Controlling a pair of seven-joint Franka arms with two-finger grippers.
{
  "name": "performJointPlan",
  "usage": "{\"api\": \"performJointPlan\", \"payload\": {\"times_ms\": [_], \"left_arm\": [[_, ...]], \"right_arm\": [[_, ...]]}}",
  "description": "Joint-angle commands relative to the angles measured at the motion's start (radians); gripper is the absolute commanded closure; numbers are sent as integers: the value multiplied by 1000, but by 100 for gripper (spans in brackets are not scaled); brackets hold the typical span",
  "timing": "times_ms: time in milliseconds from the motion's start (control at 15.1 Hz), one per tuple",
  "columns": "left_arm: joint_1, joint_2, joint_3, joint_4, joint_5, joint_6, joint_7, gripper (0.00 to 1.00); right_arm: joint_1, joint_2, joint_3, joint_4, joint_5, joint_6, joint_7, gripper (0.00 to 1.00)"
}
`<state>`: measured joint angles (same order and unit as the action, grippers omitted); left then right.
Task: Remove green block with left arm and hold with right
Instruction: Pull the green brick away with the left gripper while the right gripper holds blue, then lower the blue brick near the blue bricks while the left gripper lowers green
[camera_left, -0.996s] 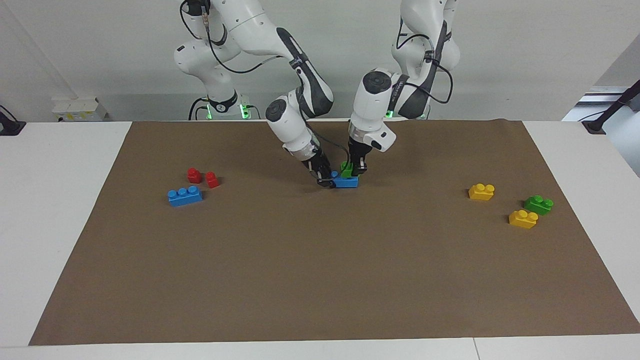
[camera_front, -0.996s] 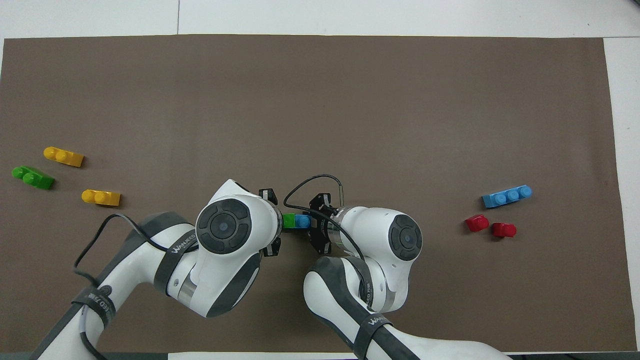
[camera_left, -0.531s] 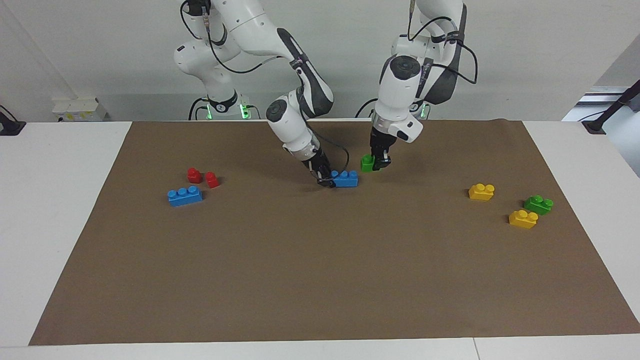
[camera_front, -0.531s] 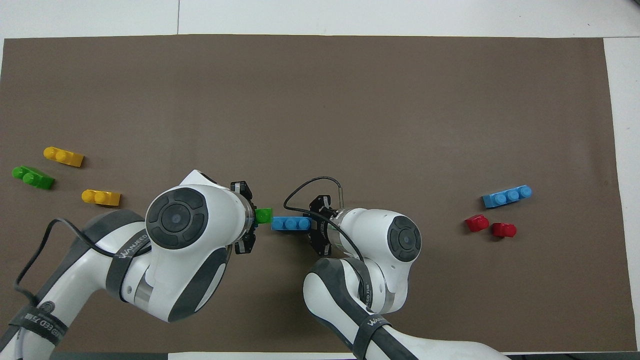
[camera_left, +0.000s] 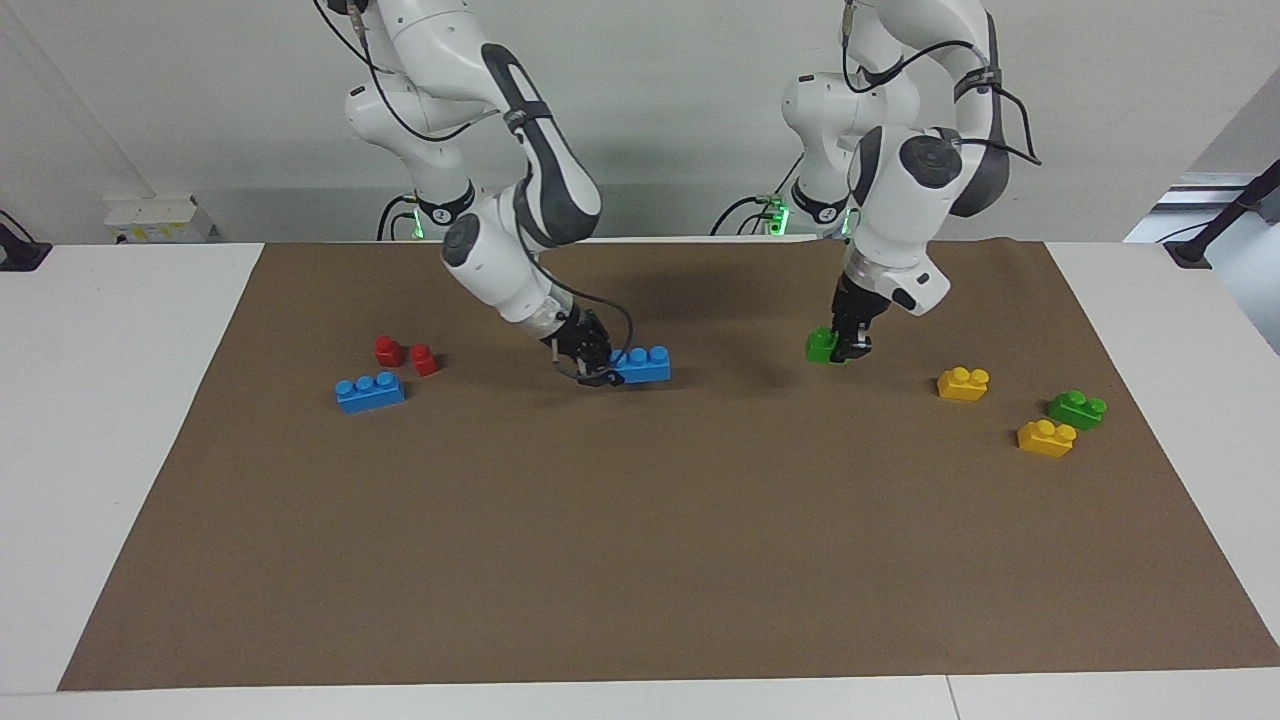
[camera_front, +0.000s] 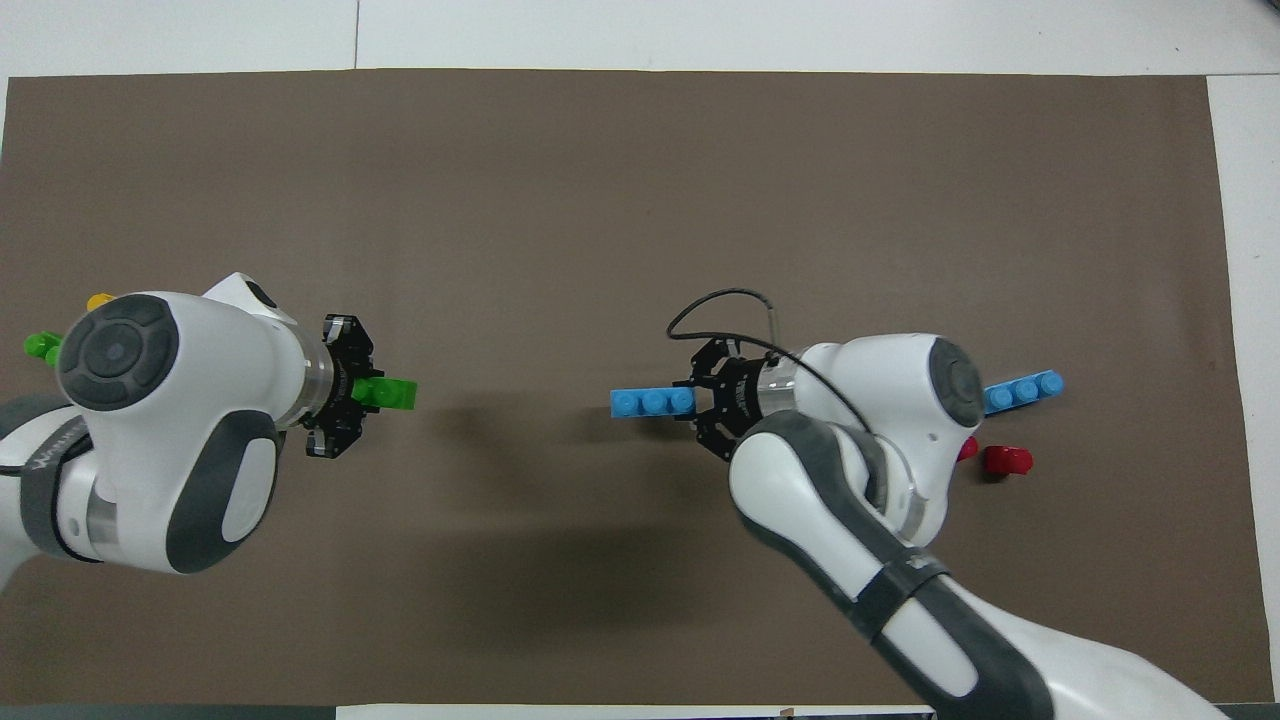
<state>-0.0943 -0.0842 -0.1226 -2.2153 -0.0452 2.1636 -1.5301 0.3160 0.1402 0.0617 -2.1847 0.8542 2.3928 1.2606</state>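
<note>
While clamped, green block (camera_left: 821, 346) mid-mat

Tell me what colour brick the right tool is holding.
Blue brick in the right tool, clearest in the overhead view.

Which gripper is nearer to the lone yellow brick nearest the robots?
Left. The left gripper, shut on the green block, is beside that yellow brick; the right gripper grips a blue brick mid-table.

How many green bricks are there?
2: one green block held in the left claw, and another green brick lying beside the yellow bricks toward the left arm's end.
</note>
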Motion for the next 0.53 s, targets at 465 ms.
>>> {"api": "performJointPlan", "payload": {"times_ms": [465], "left_arm": [[266, 67, -12, 14, 8, 111, 490, 100]], "right_arm": [[-408, 54, 14, 129, -242, -300, -254, 100]]}}
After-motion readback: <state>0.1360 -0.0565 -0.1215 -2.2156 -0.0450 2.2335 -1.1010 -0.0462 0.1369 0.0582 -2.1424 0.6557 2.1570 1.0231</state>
